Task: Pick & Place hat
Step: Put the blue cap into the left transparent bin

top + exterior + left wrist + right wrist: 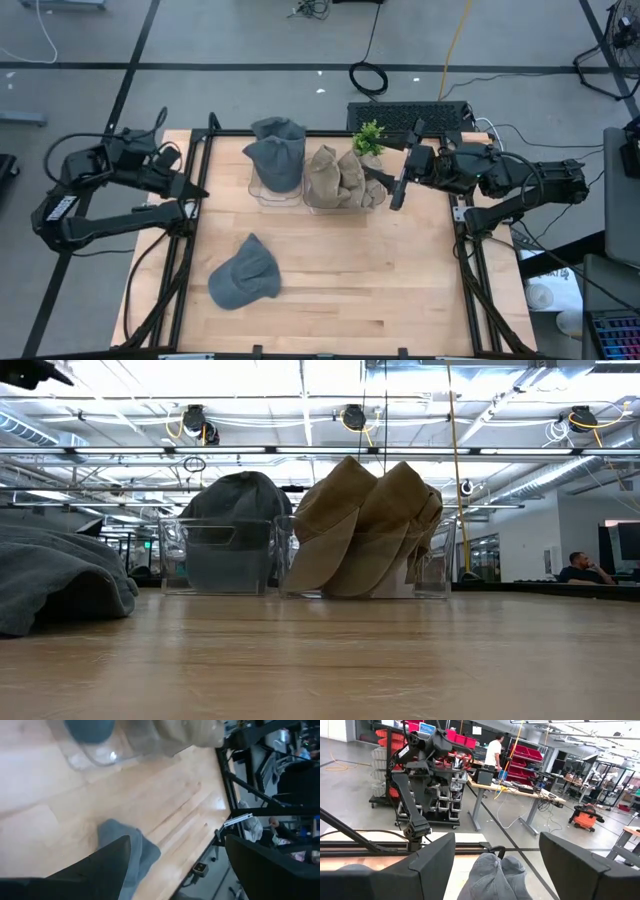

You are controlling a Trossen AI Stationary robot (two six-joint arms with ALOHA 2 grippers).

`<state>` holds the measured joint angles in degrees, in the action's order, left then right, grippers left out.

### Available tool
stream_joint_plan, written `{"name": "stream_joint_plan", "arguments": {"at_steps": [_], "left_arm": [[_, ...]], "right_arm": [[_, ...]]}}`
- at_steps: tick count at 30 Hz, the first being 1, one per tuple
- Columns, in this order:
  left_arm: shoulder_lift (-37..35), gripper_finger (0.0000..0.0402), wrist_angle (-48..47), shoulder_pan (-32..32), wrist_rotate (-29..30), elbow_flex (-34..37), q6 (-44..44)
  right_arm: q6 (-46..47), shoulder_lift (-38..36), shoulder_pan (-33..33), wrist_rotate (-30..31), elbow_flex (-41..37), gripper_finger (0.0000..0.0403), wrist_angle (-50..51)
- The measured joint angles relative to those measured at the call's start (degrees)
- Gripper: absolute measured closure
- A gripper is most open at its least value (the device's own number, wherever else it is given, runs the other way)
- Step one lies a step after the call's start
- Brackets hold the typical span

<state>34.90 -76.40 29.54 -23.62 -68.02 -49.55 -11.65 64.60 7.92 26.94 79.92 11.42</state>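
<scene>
While both grippers hang with jaws apart and empty, the loose grey hat (244, 275) looks soft, light, best pinched at its crown.

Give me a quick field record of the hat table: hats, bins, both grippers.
loose hat: grey cap lying on the table, near side
left bin: clear, holds grey caps
right bin: clear, holds tan caps
plant: behind the right bin
left gripper: open, empty, at the table's left edge
right gripper: open, empty, beside the tan caps
</scene>
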Motion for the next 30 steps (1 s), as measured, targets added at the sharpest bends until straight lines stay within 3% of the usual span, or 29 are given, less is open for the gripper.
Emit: {"name": "stream_joint_plan", "arguments": {"at_steps": [11, 18, 30], "left_arm": [[6.0, 0.0066, -0.2, -0.6, 0.7, 2.0, -1.3], [11.1, 0.0066, -0.8, -6.9, -0.7, 2.0, 0.6], [15.7, 0.0066, 1.7, -26.8, 17.3, 2.0, -14.2]], "right_arm": [[3.0, 0.0, 0.0, -0.6, 0.0, 0.0124, 0.0], [6.5, 0.0, 0.0, -7.0, 0.0, 0.0124, 0.6], [8.0, 0.0, 0.0, -7.6, 0.0, 0.0124, 0.9]]}}
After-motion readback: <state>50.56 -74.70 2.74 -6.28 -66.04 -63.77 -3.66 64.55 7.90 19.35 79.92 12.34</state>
